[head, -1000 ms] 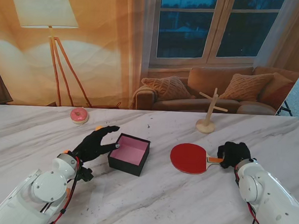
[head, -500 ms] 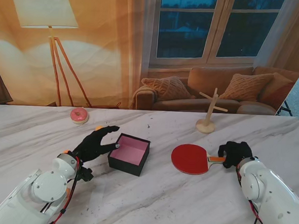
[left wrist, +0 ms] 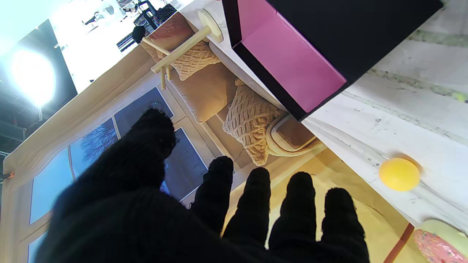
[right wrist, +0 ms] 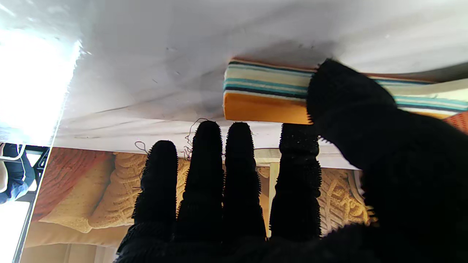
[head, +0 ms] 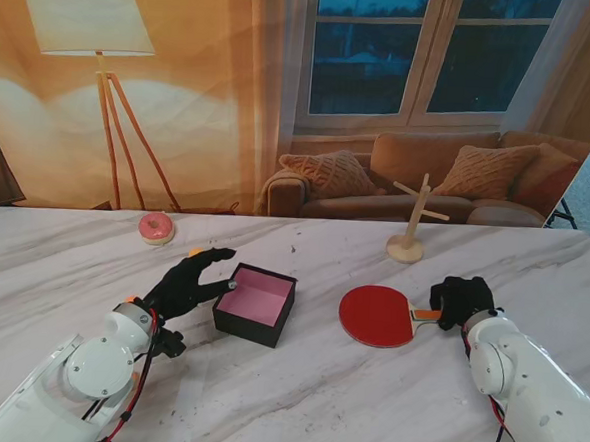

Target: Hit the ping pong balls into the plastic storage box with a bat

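A: Stand view first, operator: you have one bat (head: 374, 315) lying flat on the table (head: 364, 406), red face up, and one black box (head: 255, 305) with a pink inside to its left. No brand, label or writing is readable anywhere.

B: And your hands?

A: Your right hand (head: 460, 302) sits at the bat's handle (head: 427, 314). In the right wrist view the thumb (right wrist: 343, 98) presses on the striped handle (right wrist: 267, 96) while four fingers (right wrist: 208, 175) stretch out straight past it, so you cannot call it a full clasp; whether it truly holds the bat cannot be told. Your left hand (head: 186, 284) is empty, fingers spread, fingertip touching or just at the box's near-left rim.

B: How many balls do you count?

A: One clear. The left wrist view shows a single orange ball (left wrist: 399, 174) on the table beside the box (left wrist: 329, 44); from the stand you see only an orange sliver (head: 195, 251) behind the left hand's fingers. Another orange speck (head: 130, 298) by the left wrist is too small to name.

B: Anything else?

A: One pink doughnut on the table (head: 156, 228) far left, one wooden peg stand (head: 410, 226) farther from you than the bat.
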Robot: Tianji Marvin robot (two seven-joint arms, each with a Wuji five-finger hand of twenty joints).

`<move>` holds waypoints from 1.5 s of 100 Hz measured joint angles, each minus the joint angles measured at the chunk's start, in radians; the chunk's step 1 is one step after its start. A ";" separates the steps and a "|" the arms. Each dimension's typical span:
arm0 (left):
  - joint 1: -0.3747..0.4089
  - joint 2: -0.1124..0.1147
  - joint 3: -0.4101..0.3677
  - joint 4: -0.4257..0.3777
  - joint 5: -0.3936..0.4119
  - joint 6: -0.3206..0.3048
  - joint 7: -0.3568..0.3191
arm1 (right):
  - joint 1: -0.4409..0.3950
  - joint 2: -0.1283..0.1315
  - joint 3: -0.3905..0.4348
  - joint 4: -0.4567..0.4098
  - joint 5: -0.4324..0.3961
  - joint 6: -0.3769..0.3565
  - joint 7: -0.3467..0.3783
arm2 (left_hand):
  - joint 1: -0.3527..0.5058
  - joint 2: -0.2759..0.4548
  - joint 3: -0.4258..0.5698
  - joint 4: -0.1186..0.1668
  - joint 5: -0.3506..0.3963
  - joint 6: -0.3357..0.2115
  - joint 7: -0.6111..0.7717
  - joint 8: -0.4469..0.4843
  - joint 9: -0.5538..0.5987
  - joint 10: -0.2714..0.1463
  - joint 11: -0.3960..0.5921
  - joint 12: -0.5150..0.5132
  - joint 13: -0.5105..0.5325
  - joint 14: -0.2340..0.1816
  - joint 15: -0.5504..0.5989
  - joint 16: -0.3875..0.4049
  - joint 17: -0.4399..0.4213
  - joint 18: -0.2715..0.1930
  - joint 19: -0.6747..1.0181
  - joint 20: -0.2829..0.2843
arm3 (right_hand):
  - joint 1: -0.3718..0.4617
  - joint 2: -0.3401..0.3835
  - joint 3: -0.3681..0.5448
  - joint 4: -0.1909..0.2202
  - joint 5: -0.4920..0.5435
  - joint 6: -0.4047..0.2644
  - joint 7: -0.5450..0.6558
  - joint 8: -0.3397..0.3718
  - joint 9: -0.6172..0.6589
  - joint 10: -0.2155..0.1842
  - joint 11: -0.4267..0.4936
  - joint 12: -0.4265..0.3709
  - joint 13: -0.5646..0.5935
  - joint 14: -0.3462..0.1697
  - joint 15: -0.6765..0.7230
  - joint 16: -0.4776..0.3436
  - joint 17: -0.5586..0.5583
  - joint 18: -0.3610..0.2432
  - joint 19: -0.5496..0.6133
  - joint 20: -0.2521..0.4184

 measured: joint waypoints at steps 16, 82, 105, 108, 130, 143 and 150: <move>0.000 0.000 -0.002 0.000 0.000 0.000 0.000 | -0.014 -0.007 0.027 -0.006 -0.001 -0.014 -0.010 | 0.000 0.000 0.000 0.000 0.000 0.000 0.000 0.000 0.000 0.000 0.000 0.000 0.000 0.000 0.000 0.000 0.000 0.000 0.000 0.008 | 0.001 0.012 0.000 -0.003 0.002 0.003 -0.013 -0.014 0.000 0.000 0.001 0.000 0.000 0.000 0.001 0.008 0.000 0.000 0.002 0.000; 0.002 0.000 -0.006 0.000 0.005 -0.006 0.000 | -0.164 -0.011 0.201 -0.234 -0.055 -0.110 0.024 | 0.003 0.000 0.000 0.000 0.000 0.000 0.000 0.000 0.000 0.001 0.000 0.004 0.000 0.000 0.000 0.000 0.000 0.000 0.000 0.009 | -0.008 0.089 -0.012 -0.025 -0.003 0.076 -0.029 0.058 0.086 0.023 -0.021 0.001 -0.001 0.039 -0.042 -0.015 -0.038 0.007 -0.024 -0.021; 0.002 0.000 -0.005 0.001 0.004 -0.008 0.000 | -0.193 -0.011 0.237 -0.275 -0.058 -0.143 0.029 | 0.003 0.000 -0.013 0.000 0.000 0.000 0.000 0.000 0.000 0.001 0.000 0.004 0.000 0.000 0.000 0.000 0.000 0.000 0.000 0.009 | -0.008 0.099 -0.013 -0.027 -0.003 0.100 -0.030 0.078 0.285 0.035 -0.034 0.009 0.267 0.074 0.044 0.007 0.098 0.035 0.113 0.079; 0.002 0.000 -0.005 0.001 0.003 -0.008 0.000 | -0.195 -0.011 0.240 -0.278 -0.059 -0.149 0.028 | 0.003 0.000 -0.013 0.000 0.000 0.000 0.000 0.000 0.000 0.001 0.000 0.004 0.000 0.000 0.000 0.000 0.000 0.000 0.000 0.009 | -0.008 0.104 -0.013 -0.027 -0.004 0.104 -0.030 0.079 0.309 0.042 -0.032 0.015 0.312 0.074 0.087 0.023 0.130 0.035 0.149 0.104; 0.001 0.000 -0.004 0.002 0.002 -0.009 0.000 | -0.207 -0.011 0.254 -0.295 -0.064 -0.171 0.019 | 0.003 0.000 -0.022 0.000 0.000 0.000 0.000 0.000 0.000 0.001 0.000 0.005 0.000 0.000 0.000 0.000 -0.001 0.000 0.000 0.009 | -0.009 0.105 -0.013 -0.033 -0.004 0.113 -0.029 0.080 0.369 0.058 0.015 0.082 0.441 0.078 0.422 0.117 0.284 0.043 0.353 0.217; 0.001 0.000 -0.004 0.002 0.002 -0.009 0.002 | -0.219 -0.011 0.262 -0.314 -0.063 -0.178 0.013 | 0.003 0.000 -0.022 0.000 0.000 0.000 0.000 0.000 0.000 0.001 0.000 0.005 0.000 0.000 0.000 0.000 -0.001 0.000 0.000 0.009 | -0.009 0.105 -0.017 -0.041 -0.004 0.113 -0.026 0.081 0.389 0.058 0.064 0.134 0.455 0.079 0.558 0.155 0.313 0.047 0.393 0.244; 0.001 0.000 -0.004 0.002 0.002 -0.009 0.003 | -0.225 -0.012 0.266 -0.326 -0.064 -0.178 0.003 | 0.003 0.000 -0.026 0.000 0.000 0.000 0.000 0.000 0.000 0.001 0.000 0.005 0.000 0.000 0.000 0.000 -0.001 0.000 0.000 0.009 | -0.009 0.105 -0.024 -0.041 -0.003 0.113 -0.024 0.081 0.414 0.074 0.089 0.165 0.479 0.074 0.604 0.170 0.327 0.047 0.412 0.253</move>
